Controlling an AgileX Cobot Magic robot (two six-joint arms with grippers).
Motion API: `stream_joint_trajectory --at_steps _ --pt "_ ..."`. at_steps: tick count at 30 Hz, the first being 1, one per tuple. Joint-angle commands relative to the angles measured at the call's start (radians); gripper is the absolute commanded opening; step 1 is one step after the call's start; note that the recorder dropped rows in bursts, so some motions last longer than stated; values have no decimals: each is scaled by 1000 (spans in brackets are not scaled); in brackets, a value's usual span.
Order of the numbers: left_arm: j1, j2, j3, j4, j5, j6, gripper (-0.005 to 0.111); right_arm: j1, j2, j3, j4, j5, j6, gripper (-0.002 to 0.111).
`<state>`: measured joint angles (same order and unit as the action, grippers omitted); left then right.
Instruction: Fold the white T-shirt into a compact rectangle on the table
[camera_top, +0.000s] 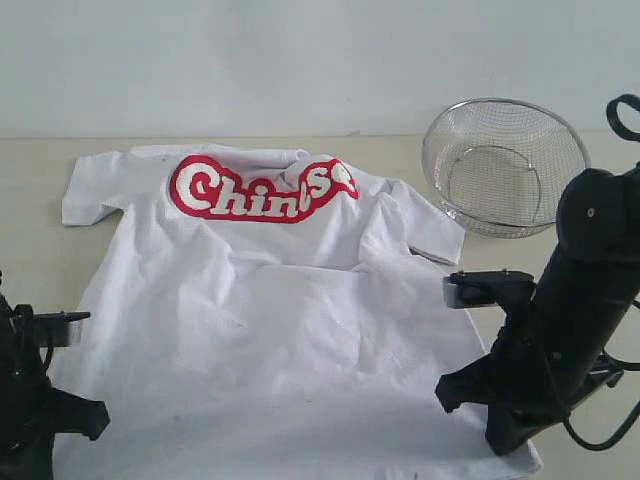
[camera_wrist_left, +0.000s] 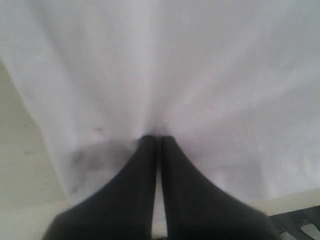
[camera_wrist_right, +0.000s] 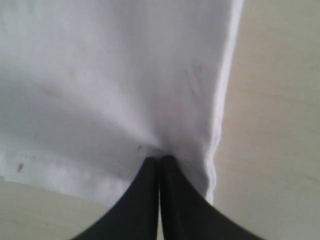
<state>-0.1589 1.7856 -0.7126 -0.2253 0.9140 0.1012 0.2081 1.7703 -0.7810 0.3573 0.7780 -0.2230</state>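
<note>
The white T-shirt (camera_top: 280, 330) lies spread on the table (camera_top: 30, 210), its red-outlined lettering (camera_top: 260, 188) at the far end and its hem toward the near edge. My left gripper (camera_wrist_left: 157, 138) is shut, pinching the cloth near the hem's left corner, and folds fan out from its tips. My right gripper (camera_wrist_right: 160, 159) is shut on the cloth close to the hem's right corner, beside the side seam (camera_wrist_right: 220, 115). That corner shows just beside the right gripper in the exterior view. The left arm (camera_top: 25, 400) shows only at the frame's edge.
A round wire-mesh basket (camera_top: 505, 165) stands at the back right, just beyond the shirt's right sleeve (camera_top: 425, 230). Bare table runs along both sides of the shirt (camera_wrist_right: 280, 125). A pale wall (camera_top: 300, 60) closes the far side.
</note>
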Motion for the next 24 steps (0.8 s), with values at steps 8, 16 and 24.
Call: stream_joint_trajectory --at_steps 8,16,24 --pt "-5 -26 12 -17 43 40 5 0 1 4 -7 119 -15 0" --pt "-5 -178 10 -257 39 221 5 0 -152 4 71 42 -48 0" --pt "-5 -437 10 -606 36 286 5 0 -372 2 229 -625 -44 0"
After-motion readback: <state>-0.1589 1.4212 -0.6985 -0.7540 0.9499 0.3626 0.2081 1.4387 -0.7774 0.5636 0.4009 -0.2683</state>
